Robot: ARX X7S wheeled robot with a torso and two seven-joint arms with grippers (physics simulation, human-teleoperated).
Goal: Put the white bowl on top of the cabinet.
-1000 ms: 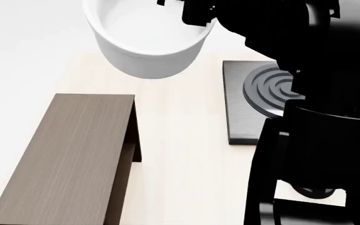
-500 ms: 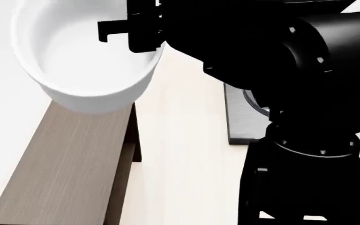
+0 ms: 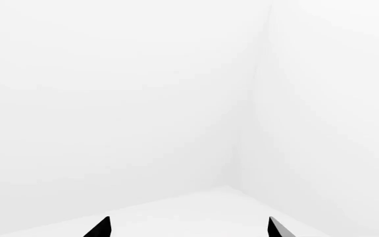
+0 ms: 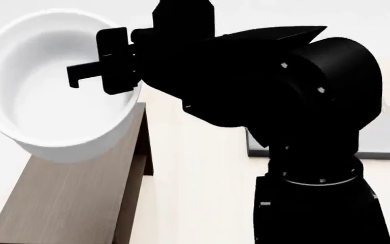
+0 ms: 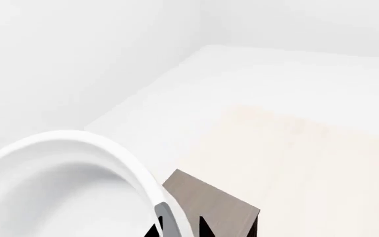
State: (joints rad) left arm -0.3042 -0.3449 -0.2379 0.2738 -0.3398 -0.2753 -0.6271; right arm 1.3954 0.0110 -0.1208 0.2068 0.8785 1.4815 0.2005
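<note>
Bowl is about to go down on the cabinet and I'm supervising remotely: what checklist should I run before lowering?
1. Right gripper pinching the bowl rim: ok.
2. Bowl over the cabinet: ok; it covers the far end in the head view.
3. Bowl level: not ok, it tilts.
4. Visible cabinet top bare: ok; the part beneath the bowl cannot be told.
5. Left gripper out of the way: ok, open and facing white walls.
</note>
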